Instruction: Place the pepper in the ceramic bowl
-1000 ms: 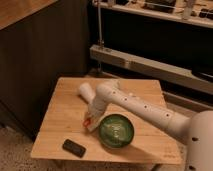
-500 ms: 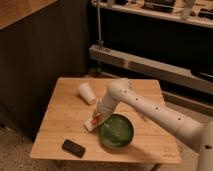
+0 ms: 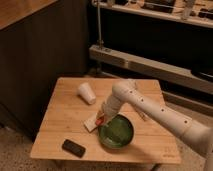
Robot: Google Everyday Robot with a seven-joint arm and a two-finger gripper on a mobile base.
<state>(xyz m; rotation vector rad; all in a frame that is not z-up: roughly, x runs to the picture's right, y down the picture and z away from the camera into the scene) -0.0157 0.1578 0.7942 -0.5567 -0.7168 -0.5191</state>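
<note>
My claw (image 3: 100, 121): it hangs low over the counter, right at the left rim of the ceramic bowl.
Claw grip: it is opening around the pepper, which shows as a small orange-red spot at my claw tip.
The pepper (image 3: 100, 120): it is up in my claw, just beside the bowl's left edge, not yet over the middle.
Why I hold it here: I think I carry it this low so it only has a short drop into the bowl.
Which way it points: I cannot tell its long axis, because only a little bit of it peeks out.
The ceramic bowl (image 3: 116, 131): it sits open side up near the front of the counter (image 3: 65, 110), so the pepper can go straight in.
White cup (image 3: 86, 93): it lies on its side, farther back and to the left, well apart from the bowl.
Black phone (image 3: 73, 148): it lies flat near the front left corner, out of my way.
Next, I think: finish opening my claw and let the pepper drop into the bowl.
</note>
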